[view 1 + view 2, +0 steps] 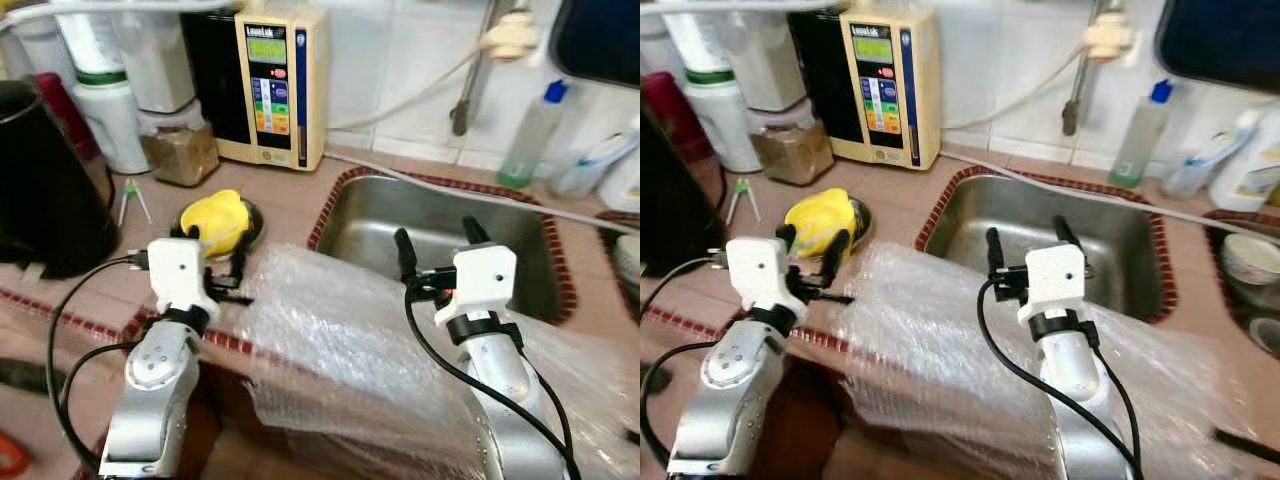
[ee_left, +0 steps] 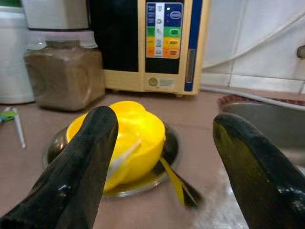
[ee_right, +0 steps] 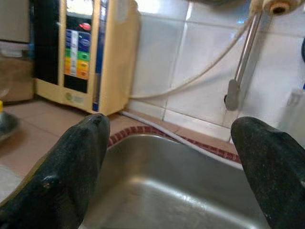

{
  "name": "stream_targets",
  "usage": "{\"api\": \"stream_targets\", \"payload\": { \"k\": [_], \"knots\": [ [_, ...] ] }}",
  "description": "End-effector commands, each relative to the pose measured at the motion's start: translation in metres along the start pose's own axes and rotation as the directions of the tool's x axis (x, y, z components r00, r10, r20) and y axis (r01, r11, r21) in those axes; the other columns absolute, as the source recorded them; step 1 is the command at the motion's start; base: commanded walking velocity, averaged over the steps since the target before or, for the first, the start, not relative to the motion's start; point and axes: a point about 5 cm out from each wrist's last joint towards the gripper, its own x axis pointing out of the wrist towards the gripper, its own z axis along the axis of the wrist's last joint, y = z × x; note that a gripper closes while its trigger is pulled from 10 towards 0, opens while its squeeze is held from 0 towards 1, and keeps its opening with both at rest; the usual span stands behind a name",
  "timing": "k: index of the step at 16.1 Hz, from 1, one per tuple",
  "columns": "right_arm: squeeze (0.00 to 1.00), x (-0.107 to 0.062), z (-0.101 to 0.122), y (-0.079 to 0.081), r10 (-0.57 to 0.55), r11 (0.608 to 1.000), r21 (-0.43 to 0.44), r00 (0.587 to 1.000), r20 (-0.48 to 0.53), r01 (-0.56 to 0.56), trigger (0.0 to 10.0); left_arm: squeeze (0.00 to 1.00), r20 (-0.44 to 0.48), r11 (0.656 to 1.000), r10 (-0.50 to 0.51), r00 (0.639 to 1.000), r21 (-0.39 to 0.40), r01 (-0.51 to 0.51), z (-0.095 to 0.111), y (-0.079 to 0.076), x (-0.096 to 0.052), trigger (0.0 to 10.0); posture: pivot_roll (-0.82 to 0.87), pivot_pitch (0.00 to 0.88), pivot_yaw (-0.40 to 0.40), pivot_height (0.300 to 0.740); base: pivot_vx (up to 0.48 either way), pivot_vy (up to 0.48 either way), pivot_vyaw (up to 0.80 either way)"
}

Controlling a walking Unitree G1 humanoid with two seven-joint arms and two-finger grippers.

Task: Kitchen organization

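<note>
Yellow and glossy, a rounded plastic bowl [image 2: 125,136] is sitting in a shallow metal dish [image 2: 143,183] on the brown countertop [image 1: 290,195], with a thin yellow-handled utensil [image 2: 175,183] poking out from under its edge toward the sink. I am holding my left gripper [image 1: 215,258] just short of it, fingers spread wide and gripping nothing, the bowl lying between and beyond the two black tips. My right gripper [image 1: 435,240] is hovering over the near edge of the stainless steel sink [image 1: 520,275], its fingers also wide apart and empty. Bubble wrap [image 1: 340,345] is lying crumpled across the counter edge between my two arms. Behind the bowl, a jar of brown powder [image 1: 180,150] is standing beside a cream-coloured water ionizer [image 1: 275,85] against the white tiled wall. A black kettle [image 1: 45,180] is standing at my far left.
</note>
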Motion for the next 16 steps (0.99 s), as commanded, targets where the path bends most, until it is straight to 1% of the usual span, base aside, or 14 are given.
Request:
{"api": "stream_targets", "payload": {
  "k": [1, 4, 6, 7, 9, 12, 14, 16],
  "knots": [
    [0.0, -0.001, 0.002, -0.007, -0.015, 1.0, -0.009, 1.0, 0.006, 0.015, 10.0, 0.0, 0.0, 1.0, -0.017, 1.0, -0.003, 0.017, 0.001, -0.007, 0.0, 10.0, 0.06, 0.023, 0.001, 0.74, 0.0, 0.0, 0.0],
    [0.0, -0.002, 0.003, -0.006, -0.01, 1.0, -0.01, 1.0, 0.008, 0.01, 10.0, 0.0, 0.006, 1.0, -0.022, 1.0, 0.011, 0.022, 0.003, -0.007, 0.0, 10.0, 0.05, 0.029, -0.001, 0.74, 0.0, 0.0, 0.0],
    [0.0, -0.001, 0.004, -0.005, -0.006, 1.0, -0.006, 1.0, 0.013, 0.006, 10.0, 0.0, 0.028, 0.998, 0.03, 0.999, 0.05, -0.031, 0.006, -0.002, 0.0, 10.0, 0.05, 0.033, 0.001, 0.74, 0.0, 0.0, 0.0],
    [0.0, -0.001, 0.007, -0.003, 0.009, 1.0, 0.005, 1.0, 0.022, -0.01, 10.0, 0.0, 0.058, 0.994, 0.059, 0.997, 0.084, -0.064, 0.012, 0.003, 0.002, 10.0, 0.06, 0.034, 0.001, 0.74, 0.0, 0.0, 0.0],
    [0.0, -0.001, 0.012, 0.003, 0.056, 0.998, 0.03, 0.998, 0.039, -0.058, 10.0, 0.0, 0.079, 0.989, 0.102, 0.992, 0.1, -0.11, 0.016, 0.011, 0.003, 10.0, 0.05, 0.035, 0.002, 0.74, 0.0, 0.0, 0.0],
    [0.0, 0.0, 0.016, 0.008, 0.084, 0.994, 0.062, 0.995, 0.051, -0.088, 10.0, 0.0, 0.072, 0.987, 0.119, 0.99, 0.097, -0.125, 0.015, 0.013, 0.004, 10.0, 0.05, 0.037, 0.001, 0.74, 0.0, 0.0, 0.0],
    [0.0, 0.0, 0.018, 0.013, 0.129, 0.988, 0.081, 0.99, 0.054, -0.134, 10.0, 0.0, 0.061, 0.989, 0.114, 0.992, 0.092, -0.12, 0.013, 0.014, 0.012, 10.0, 0.05, 0.041, 0.0, 0.74, 0.0, 0.0, 0.0],
    [0.0, -0.003, 0.018, 0.021, 0.192, 0.972, 0.125, 0.98, 0.047, -0.197, 10.0, 0.0, 0.022, 0.993, 0.104, 0.994, 0.053, -0.105, 0.007, 0.019, 0.019, 10.0, 0.05, 0.043, 0.001, 0.74, 0.0, 0.0, 0.0]
  ]
}}
